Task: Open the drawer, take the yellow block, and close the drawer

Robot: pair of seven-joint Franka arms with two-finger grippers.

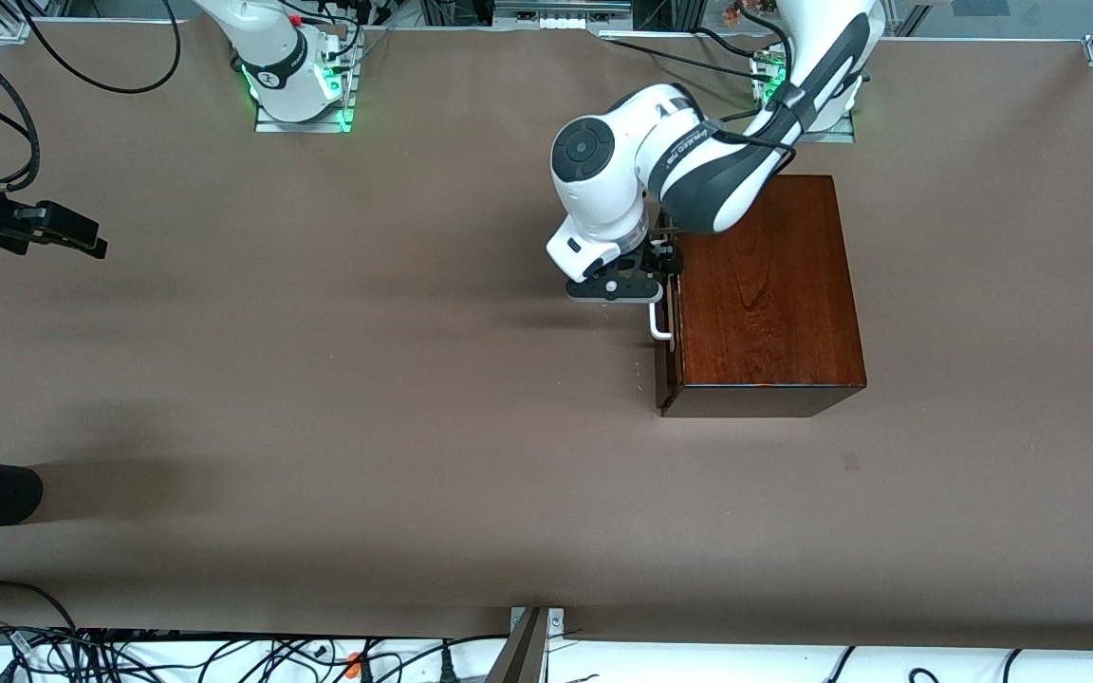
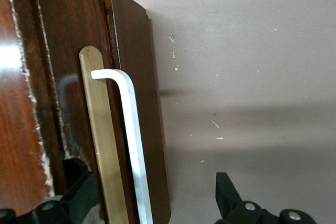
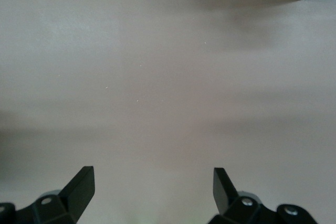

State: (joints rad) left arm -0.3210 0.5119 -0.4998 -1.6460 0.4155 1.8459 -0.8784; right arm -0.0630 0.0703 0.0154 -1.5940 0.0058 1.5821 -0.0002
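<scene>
Cables (image 1: 224,655) and a strip of white floor run along the edge nearest the front camera, below the brown tabletop (image 1: 366,398). A dark reddish-brown wooden box (image 1: 765,294) stands on the tabletop toward the left arm's end. Its drawer (image 1: 668,351) is shut or very nearly so, the dark front panel facing the right arm's end of the tabletop. A white bar handle (image 1: 659,323) is mounted on that panel; in the left wrist view the handle (image 2: 134,145) stands off a pale backing strip (image 2: 105,145) fixed to the panel. The left pincer (image 1: 657,275) is positioned at the handle with its fingers (image 2: 79,195) spread apart, one finger on the panel side of the bar and the other clear of it on the tabletop side; no grip is made. The yellow block is not visible in any view. Pale lettering on a dark grey band of the left arm is too small to read. The right pincer (image 1: 82,242) waits at the right arm's end of the tabletop, over bare surface, and its fingers (image 3: 79,190) stand wide open and hold nothing.
</scene>
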